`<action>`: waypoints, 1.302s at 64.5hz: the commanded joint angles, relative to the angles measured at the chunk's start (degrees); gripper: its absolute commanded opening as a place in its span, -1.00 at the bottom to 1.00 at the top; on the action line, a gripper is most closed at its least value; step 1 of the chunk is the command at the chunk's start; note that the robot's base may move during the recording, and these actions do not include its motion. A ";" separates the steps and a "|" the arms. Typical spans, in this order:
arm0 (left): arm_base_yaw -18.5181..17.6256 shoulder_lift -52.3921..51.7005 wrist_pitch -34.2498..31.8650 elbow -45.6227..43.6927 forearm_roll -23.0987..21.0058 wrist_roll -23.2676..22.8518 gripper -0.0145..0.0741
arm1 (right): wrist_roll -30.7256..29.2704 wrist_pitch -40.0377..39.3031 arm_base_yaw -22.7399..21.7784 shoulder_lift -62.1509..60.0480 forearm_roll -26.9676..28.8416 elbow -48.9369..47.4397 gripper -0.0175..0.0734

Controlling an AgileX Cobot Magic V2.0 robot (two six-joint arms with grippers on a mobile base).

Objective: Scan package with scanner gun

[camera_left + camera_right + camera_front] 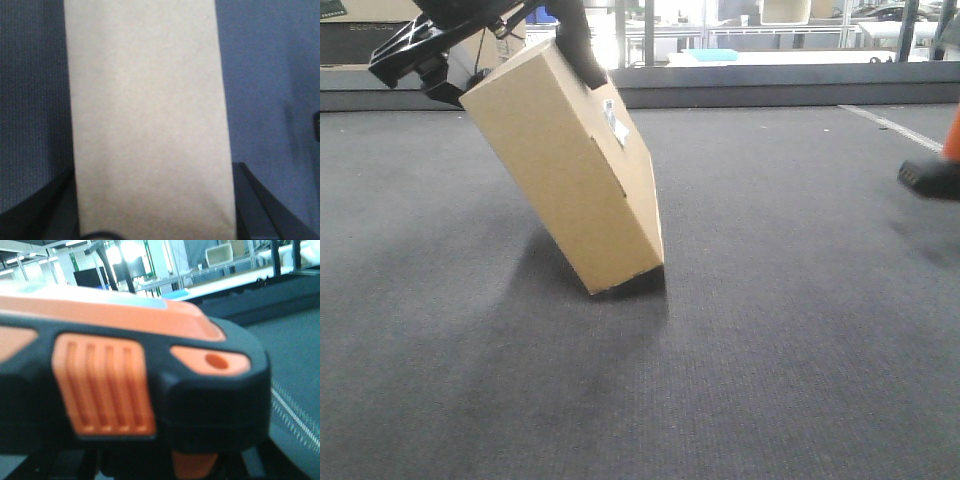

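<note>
Surface: we see a grey carpet-like surface (770, 350) with a white line (895, 128) running across its far right. We cannot tell whether it is a counter or the floor.
Room: a dark ledge (770, 95) runs along the far edge. Behind it are glass panels, metal frames and bright lights.
Box: the brown box (565, 170) leans steeply, with only its lower end touching the surface and a shadow beneath. A white label (616, 122) sits on the side facing right.
Left claw: the left claw (154, 169) pinches the raised end of the box, with a black finger (255, 200) on each flank.
Scanner: the orange-and-black scanner (935, 170) is at the far right edge, well apart from the box and cut off by the frame.
Right claw: in the right wrist view the scanner fills the picture and is held in the right claw.
</note>
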 commanded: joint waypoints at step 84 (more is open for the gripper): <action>0.13 -0.40 -1.84 -0.54 -0.39 0.04 -0.92 | -0.62 -4.33 -0.04 4.94 -4.41 -0.55 0.48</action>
